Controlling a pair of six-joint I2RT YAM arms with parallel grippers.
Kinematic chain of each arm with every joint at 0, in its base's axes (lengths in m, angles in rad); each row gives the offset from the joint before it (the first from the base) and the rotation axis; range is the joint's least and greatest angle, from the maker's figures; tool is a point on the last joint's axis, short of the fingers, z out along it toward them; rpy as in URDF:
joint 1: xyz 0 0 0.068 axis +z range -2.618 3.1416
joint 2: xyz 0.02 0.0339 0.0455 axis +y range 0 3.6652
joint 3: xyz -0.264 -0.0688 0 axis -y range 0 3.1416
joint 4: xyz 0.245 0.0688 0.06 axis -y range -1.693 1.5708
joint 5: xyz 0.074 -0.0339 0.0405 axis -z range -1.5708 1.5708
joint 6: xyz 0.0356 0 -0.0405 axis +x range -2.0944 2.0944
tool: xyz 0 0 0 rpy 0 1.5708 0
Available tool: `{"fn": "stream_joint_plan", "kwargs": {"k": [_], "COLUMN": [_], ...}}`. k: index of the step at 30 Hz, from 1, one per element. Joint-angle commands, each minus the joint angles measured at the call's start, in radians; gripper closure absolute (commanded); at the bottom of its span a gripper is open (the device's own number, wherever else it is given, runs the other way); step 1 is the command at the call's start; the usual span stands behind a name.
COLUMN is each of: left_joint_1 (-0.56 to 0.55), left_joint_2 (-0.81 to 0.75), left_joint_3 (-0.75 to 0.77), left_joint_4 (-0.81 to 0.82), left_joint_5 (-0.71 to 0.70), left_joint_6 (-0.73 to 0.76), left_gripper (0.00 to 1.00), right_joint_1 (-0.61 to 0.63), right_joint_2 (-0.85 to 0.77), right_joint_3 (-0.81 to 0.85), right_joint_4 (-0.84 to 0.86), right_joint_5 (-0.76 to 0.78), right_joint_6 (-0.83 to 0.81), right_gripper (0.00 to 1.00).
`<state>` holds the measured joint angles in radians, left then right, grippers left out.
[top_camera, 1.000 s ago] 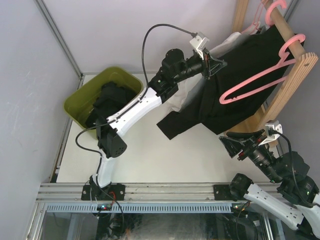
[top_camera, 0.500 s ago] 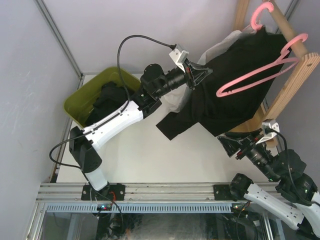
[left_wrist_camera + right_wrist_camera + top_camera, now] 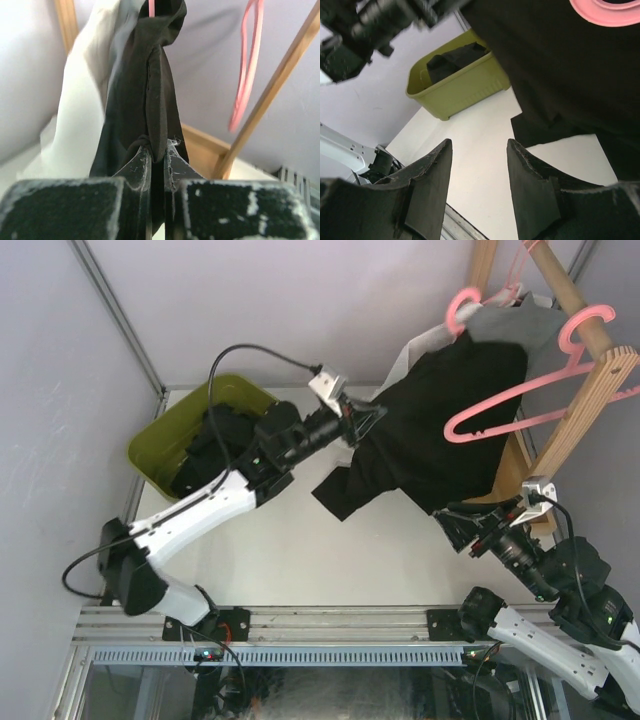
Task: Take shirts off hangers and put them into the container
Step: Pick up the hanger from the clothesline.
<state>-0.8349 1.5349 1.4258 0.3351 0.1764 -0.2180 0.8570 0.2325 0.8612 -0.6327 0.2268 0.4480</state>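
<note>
My left gripper (image 3: 366, 420) is shut on a fold of a black shirt (image 3: 440, 435), which stretches from the rack towards the container. In the left wrist view the fabric (image 3: 156, 80) is pinched between the fingertips (image 3: 142, 159). A pink hanger (image 3: 500, 412) hangs in front of this shirt, and another pink hook (image 3: 462, 308) shows above it. A white shirt (image 3: 422, 342) and a grey shirt (image 3: 535, 325) hang behind. The olive container (image 3: 160, 440) at the far left holds a black shirt (image 3: 225, 438). In front of the rack, my right gripper (image 3: 462, 530) is open and holds nothing (image 3: 479, 145).
The light wooden rack and pole (image 3: 590, 390) stand at the right, with its wooden base (image 3: 510, 475) under the hanging shirts. Grey walls close off the left and the back. From the right wrist view the container (image 3: 465, 87) lies beyond bare white table (image 3: 480, 125).
My left gripper has moved left and down towards the container, dragging the black shirt with it. The upper pink hook has slid left, uncovering the grey shirt. The right arm has barely moved.
</note>
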Motion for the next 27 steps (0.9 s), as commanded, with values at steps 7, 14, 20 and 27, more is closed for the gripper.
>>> {"fn": "stream_joint_plan", "kwargs": {"k": [7, 14, 20, 27], "left_joint_1": [-0.007, -0.076, -0.176, -0.437], "left_joint_2": [-0.551, -0.779, -0.897, -0.844], "left_joint_3": [-0.548, -0.725, -0.808, -0.784], "left_joint_4": [0.097, -0.025, -0.084, -0.139], "left_joint_5": [-0.173, -0.354, -0.553, -0.842], "left_joint_6": [0.02, 0.074, 0.11, 0.34], "left_gripper": [1.0, 1.0, 1.0, 1.0], "right_joint_1": [-0.004, -0.001, 0.046, 0.19], "right_joint_2": [0.106, 0.264, 0.39, 0.548], "right_joint_3": [0.024, 0.067, 0.115, 0.196], "right_joint_4": [0.16, 0.204, 0.221, 0.195], "right_joint_5": [0.015, -0.038, -0.043, 0.189], "right_joint_6": [0.093, 0.181, 0.211, 0.334], "right_gripper": [0.53, 0.53, 0.53, 0.52]}}
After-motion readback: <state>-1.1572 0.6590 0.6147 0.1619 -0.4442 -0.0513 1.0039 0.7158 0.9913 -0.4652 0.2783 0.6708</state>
